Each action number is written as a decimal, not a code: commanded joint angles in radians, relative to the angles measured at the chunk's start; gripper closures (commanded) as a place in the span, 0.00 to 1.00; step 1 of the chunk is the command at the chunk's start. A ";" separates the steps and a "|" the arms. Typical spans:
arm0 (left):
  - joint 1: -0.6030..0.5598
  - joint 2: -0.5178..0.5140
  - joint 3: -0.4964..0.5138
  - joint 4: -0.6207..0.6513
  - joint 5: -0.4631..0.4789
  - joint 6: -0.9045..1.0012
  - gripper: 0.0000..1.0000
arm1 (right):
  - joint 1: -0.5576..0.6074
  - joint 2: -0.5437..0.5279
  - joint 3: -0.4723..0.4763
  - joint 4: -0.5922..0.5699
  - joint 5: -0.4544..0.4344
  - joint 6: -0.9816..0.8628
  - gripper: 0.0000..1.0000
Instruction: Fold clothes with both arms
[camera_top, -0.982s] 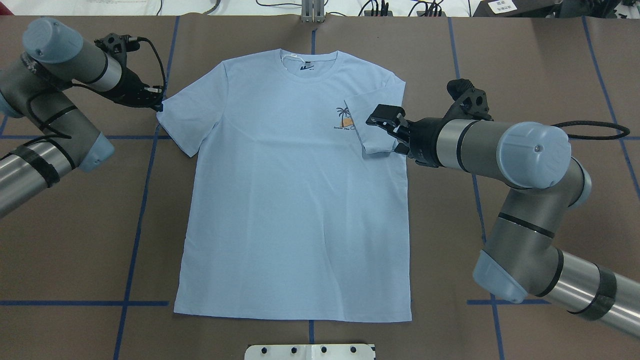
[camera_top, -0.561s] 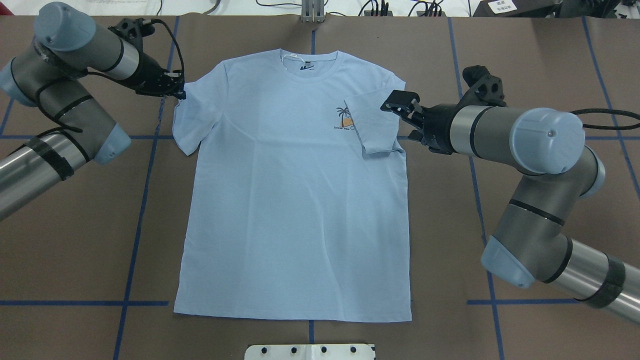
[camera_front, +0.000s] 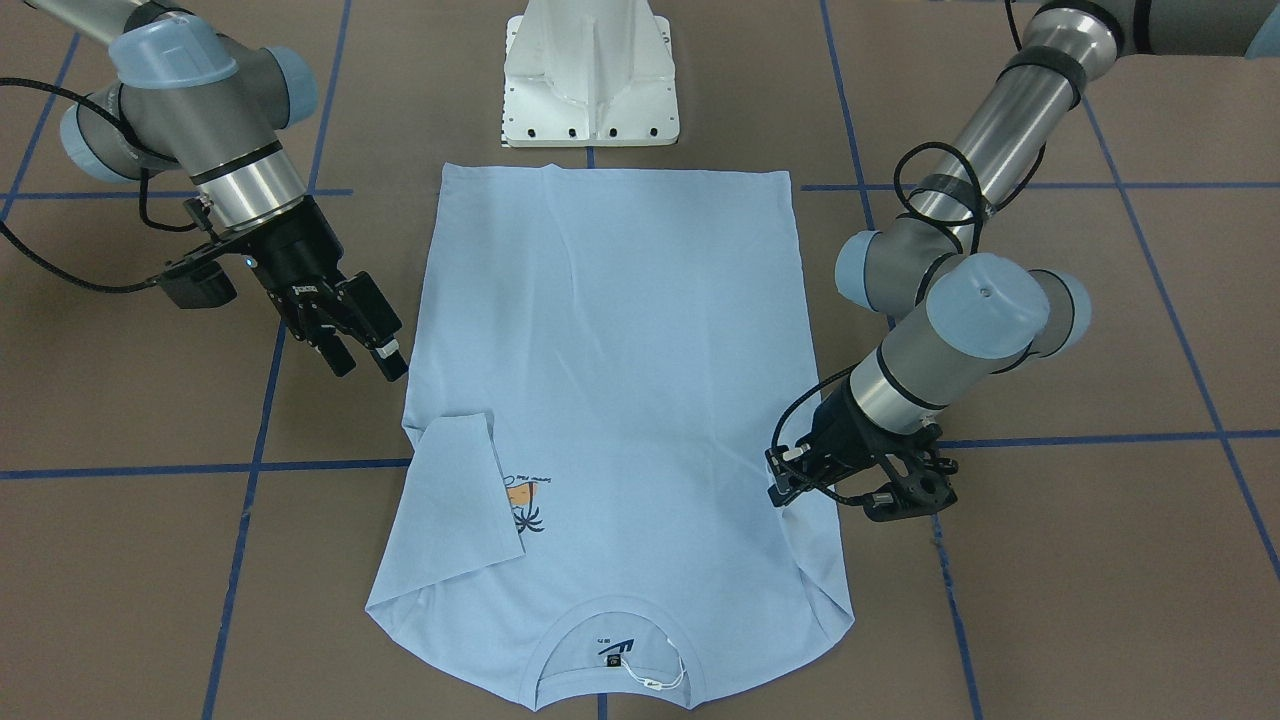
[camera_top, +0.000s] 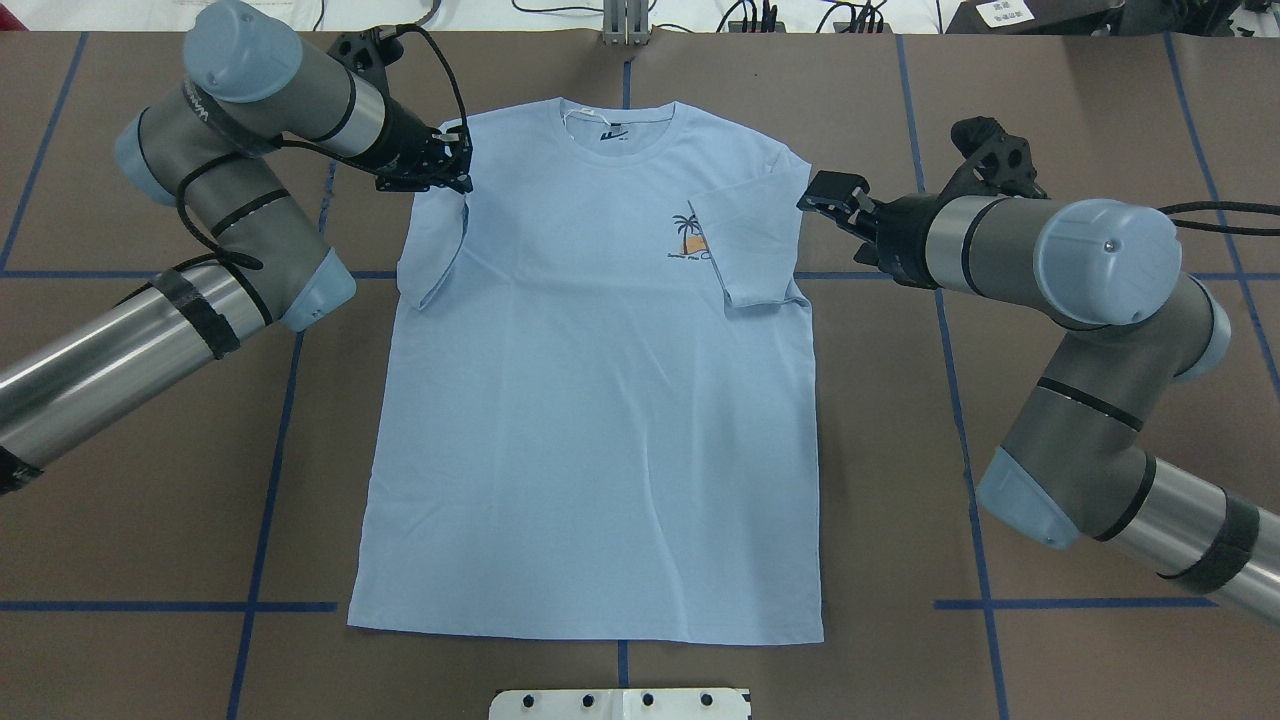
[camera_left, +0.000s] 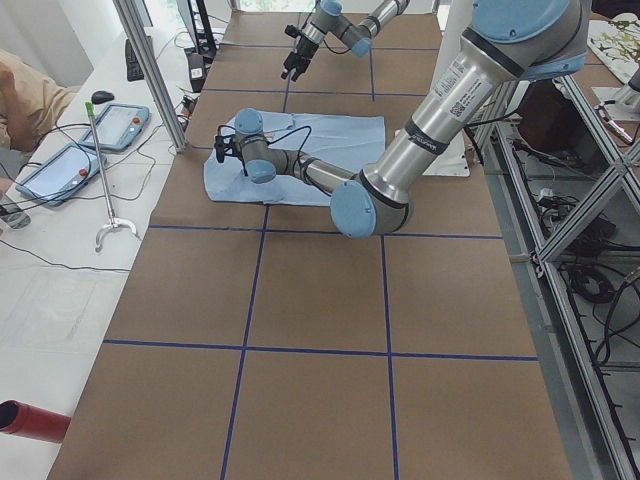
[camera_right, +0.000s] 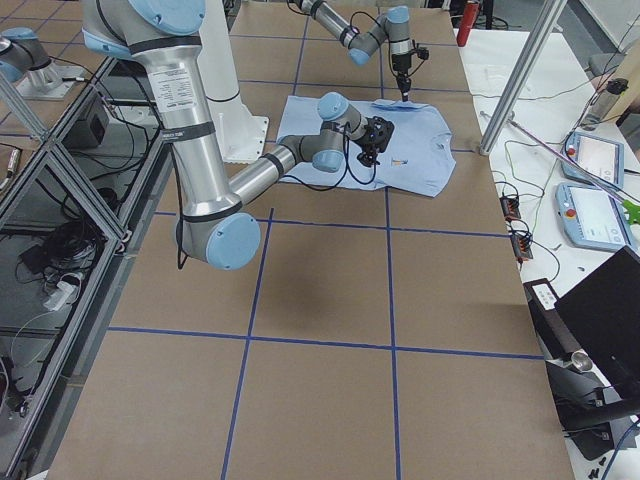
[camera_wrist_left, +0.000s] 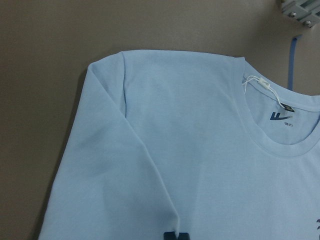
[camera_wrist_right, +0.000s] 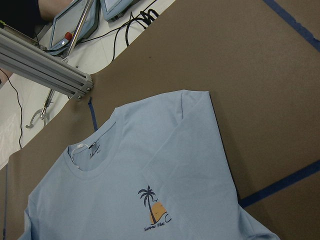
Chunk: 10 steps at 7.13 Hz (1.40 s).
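The T-shirt is seen spread flat at the centre of the counter. Its sleeve at centre right is already folded onto the chest. The sleeve at upper left is pinched in the left gripper and partly turned inward. The right gripper is held spread and empty beside the shoulder. The body folds are judged outstanding.

T-shirt flat; left end effector pinching sleeve; right end effector spread, just beside T-shirt.
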 joint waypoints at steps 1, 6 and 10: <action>0.018 -0.040 0.044 -0.049 0.032 -0.033 0.15 | -0.004 -0.002 -0.004 0.000 0.000 -0.001 0.00; 0.128 0.200 -0.426 -0.033 0.023 -0.208 0.12 | -0.238 -0.010 0.126 -0.206 0.009 0.155 0.00; 0.128 0.342 -0.623 -0.018 0.027 -0.208 0.08 | -0.533 -0.163 0.336 -0.479 -0.205 0.330 0.00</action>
